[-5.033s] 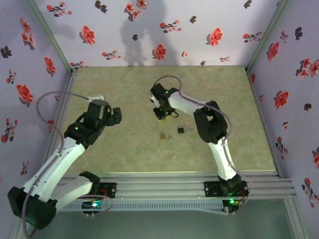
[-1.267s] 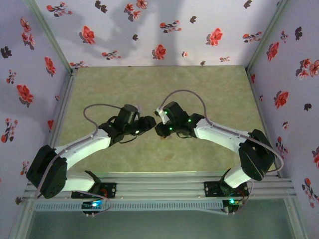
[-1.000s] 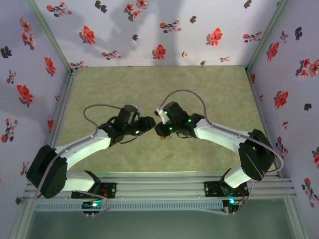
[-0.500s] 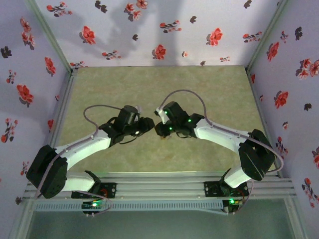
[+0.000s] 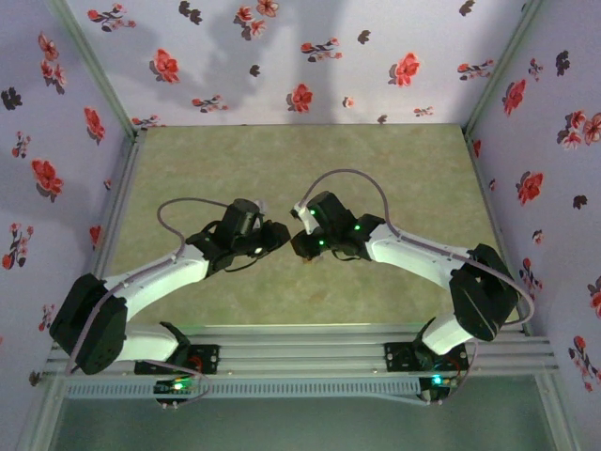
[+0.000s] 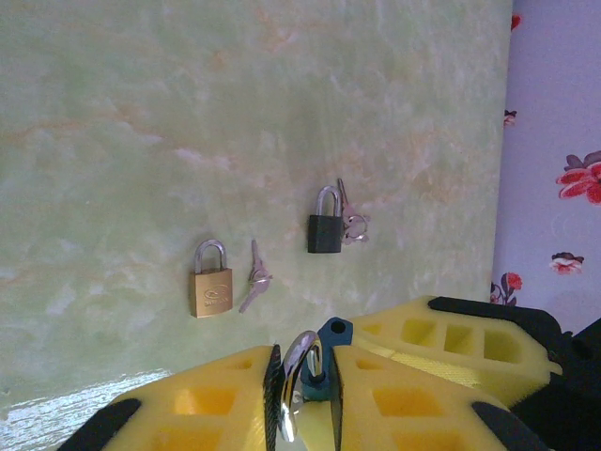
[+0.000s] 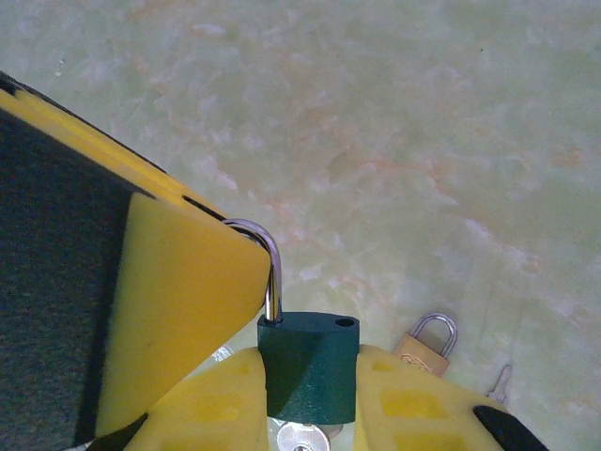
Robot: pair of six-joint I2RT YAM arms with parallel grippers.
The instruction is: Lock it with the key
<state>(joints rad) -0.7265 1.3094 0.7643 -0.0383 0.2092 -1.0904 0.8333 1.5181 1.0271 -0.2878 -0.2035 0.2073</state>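
While both arms meet over the middle of the bench (image 5: 394, 169), I see the right gripper (image 5: 302, 247) clamped on the body of the green lock (image 7: 308, 366), with a key (image 7: 300, 438) showing at its bottom between the fingers. The left gripper (image 5: 278, 235) is drawn narrow around the shackle (image 7: 272, 272). One leg sits in the body, the second hole is bare, and the other end is hidden behind the left finger. Below, the brass lock (image 6: 211, 289) lies flat on the bench with its key (image 6: 254, 282) just beside it. The black lock (image 6: 326, 232) lies near it, with its keys (image 6: 354, 224) alongside. Both grippers hang well apart from the far edge, the side edges and the walls (image 5: 535, 141). The near edge is closer, and the elbows swing out toward the near corners.
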